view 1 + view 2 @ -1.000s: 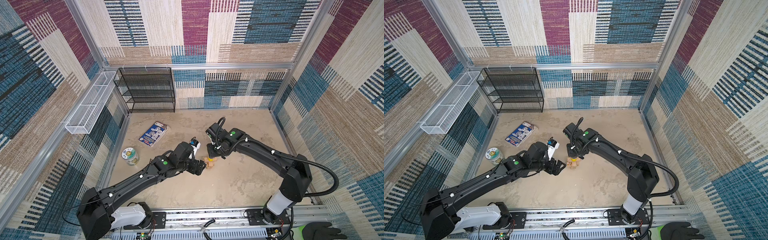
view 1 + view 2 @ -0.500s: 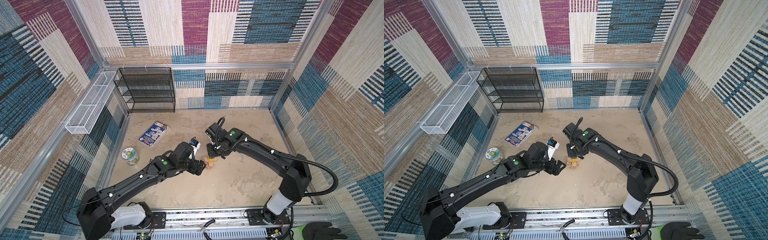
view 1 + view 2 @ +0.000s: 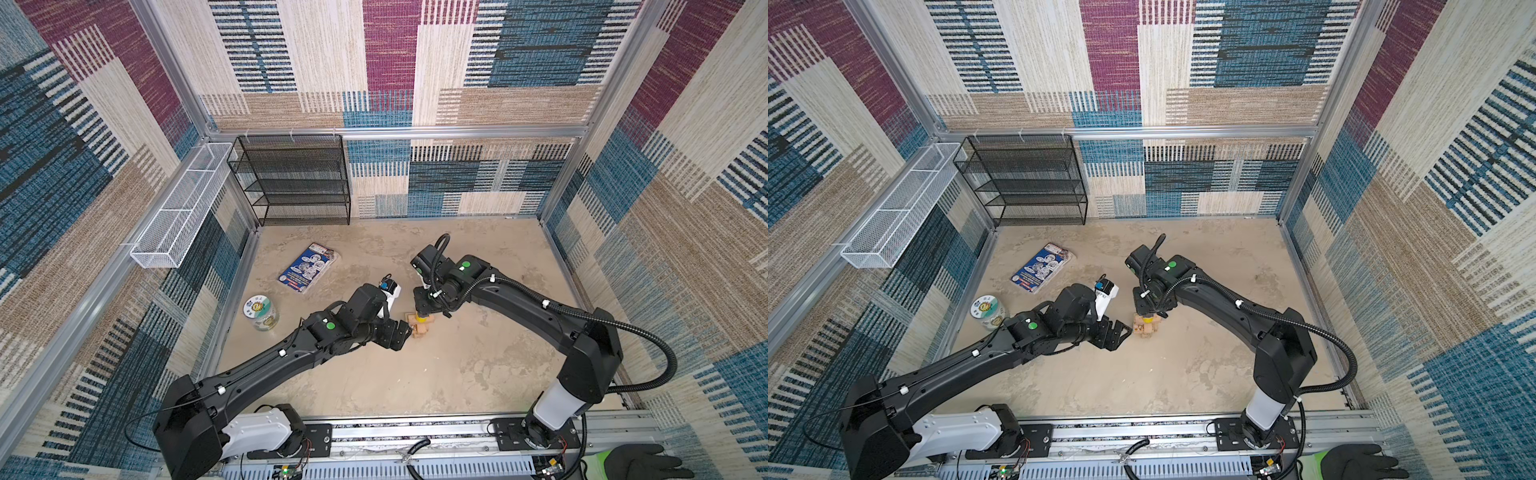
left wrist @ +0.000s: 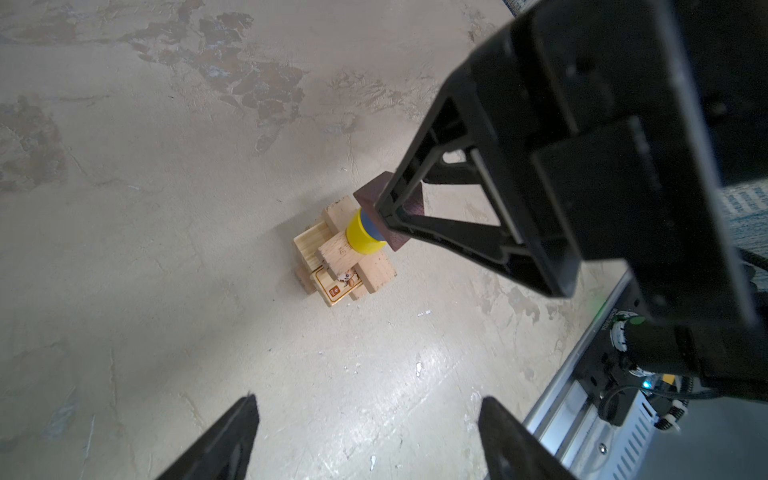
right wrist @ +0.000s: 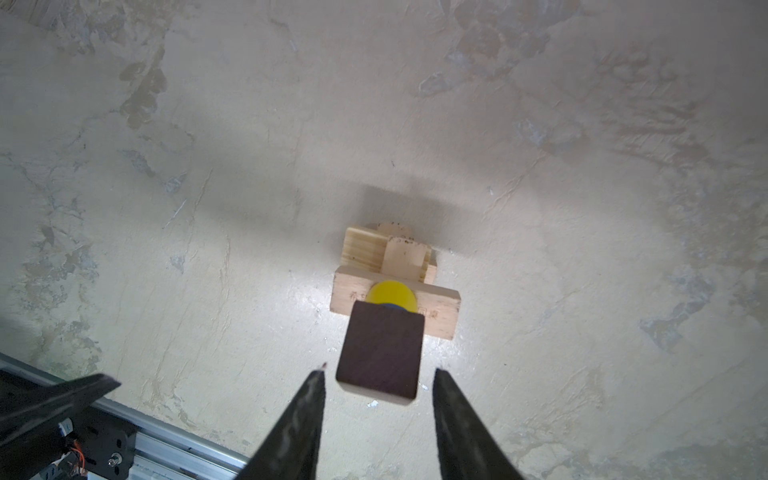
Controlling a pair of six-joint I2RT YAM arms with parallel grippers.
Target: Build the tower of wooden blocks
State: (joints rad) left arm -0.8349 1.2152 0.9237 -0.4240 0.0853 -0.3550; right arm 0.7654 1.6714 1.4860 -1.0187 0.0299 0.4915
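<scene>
A: Where is the left gripper (image 4: 368,401) found?
B: Just beside the tower (image 3: 419,326), spread wide, nothing held.
A: And atop the tower?
B: The dark-brown block (image 5: 380,349) is seated over the yellow cylinder (image 4: 363,237). The right gripper (image 5: 379,369) is parted around it, with a gap seen on each side.

Patchwork woven walls (image 3: 390,62), mottled beige floor (image 3: 457,374)

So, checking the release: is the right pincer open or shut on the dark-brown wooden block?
Open. In the right wrist view, fingers of the right pincer stand clear of the dark-brown wooden block, tabletop showing in each gap.
</scene>
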